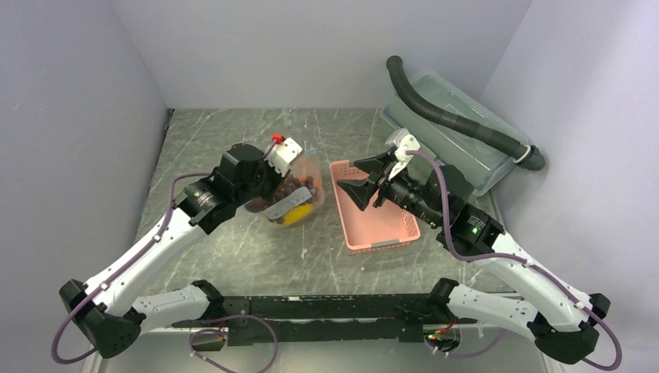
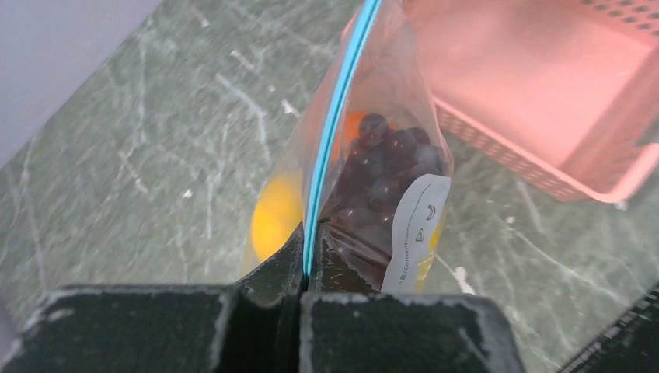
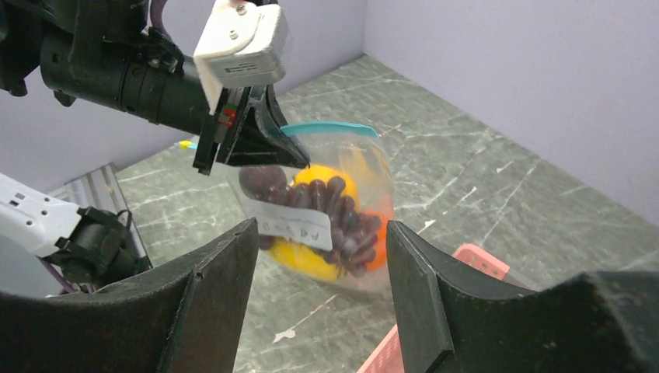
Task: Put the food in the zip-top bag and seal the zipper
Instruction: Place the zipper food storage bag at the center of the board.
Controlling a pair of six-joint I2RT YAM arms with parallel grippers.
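Note:
My left gripper (image 2: 305, 264) is shut on the blue-teal zipper (image 2: 334, 132) at one end of the zip-top bag (image 1: 301, 194). The clear bag hangs from it, low over the table, left of the pink basket. Inside it I see dark purple grapes (image 2: 385, 163), a yellow fruit (image 2: 276, 214) and an orange (image 3: 377, 233), behind a white label (image 3: 287, 221). The zipper strip (image 3: 326, 128) looks closed along its visible length. I cannot make out the red slider tab. My right gripper (image 3: 319, 233) is open and empty above the basket, facing the bag (image 3: 334, 210) and apart from it.
The pink slotted basket (image 1: 373, 225) stands at centre right and looks empty; it also shows in the left wrist view (image 2: 544, 93). A large clear lidded box (image 1: 474, 148) with a black corrugated hose (image 1: 451, 116) across it sits at the back right. Walls close in on three sides.

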